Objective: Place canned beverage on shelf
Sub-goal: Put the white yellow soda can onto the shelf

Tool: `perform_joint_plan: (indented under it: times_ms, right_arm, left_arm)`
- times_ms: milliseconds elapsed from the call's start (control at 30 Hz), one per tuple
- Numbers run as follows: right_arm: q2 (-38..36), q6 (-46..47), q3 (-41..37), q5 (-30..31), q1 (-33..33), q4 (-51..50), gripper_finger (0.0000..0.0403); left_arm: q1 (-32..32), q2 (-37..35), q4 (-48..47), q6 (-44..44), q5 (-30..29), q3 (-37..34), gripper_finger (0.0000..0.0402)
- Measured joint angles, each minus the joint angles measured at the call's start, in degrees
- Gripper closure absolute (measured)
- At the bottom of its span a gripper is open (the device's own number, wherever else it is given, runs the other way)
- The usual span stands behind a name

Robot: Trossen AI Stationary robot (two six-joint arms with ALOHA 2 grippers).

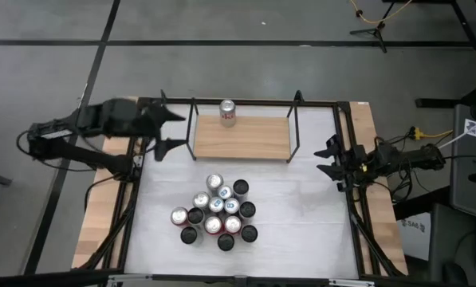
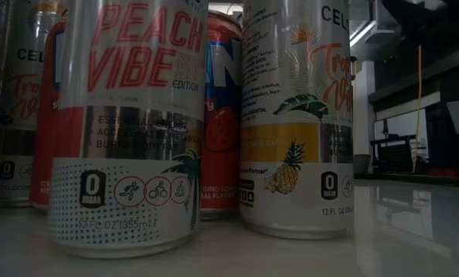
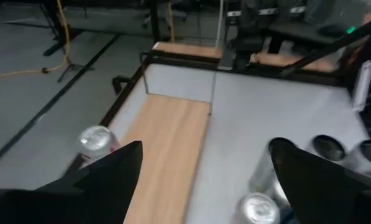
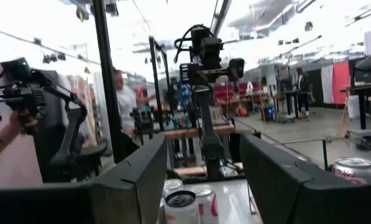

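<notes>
left gripper (image 1: 167, 131) spread, empty, just beside the shelf (image 1: 241, 139) end. right gripper (image 1: 332, 159) parted, empty, at the table's right edge. one can (image 1: 227, 112) stands on the shelf. step: fetching the next from the cluster (image 1: 216, 211); next move needs a descent over an outer can.

The high view is evenly lit from above, with only soft, short shadows on the white table (image 1: 301, 199). The low view is dim: the cans (image 2: 125, 131) stand dark against a bright ceiling light (image 2: 364, 31), and the tabletop carries a dull reflection. The left wrist view is motion-blurred throughout, and the right wrist view is washed out by overexposed glare behind its top half.
</notes>
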Motion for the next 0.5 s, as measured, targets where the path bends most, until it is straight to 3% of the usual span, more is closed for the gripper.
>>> perform_joint_plan:
  times_ms: [300, 500]
  right_arm:
    - [25.76, -2.88, 18.01, 0.00, 0.00, -2.52, 0.0202]
    - [42.25, -3.08, 35.16, 0.04, 0.00, -19.28, 0.0202]
  left_arm:
    - [-2.44, -17.47, 16.70, -2.94, -0.22, -24.12, 0.0053]
    - [-2.44, -21.87, 23.09, -3.15, -0.21, -34.26, 0.0053]
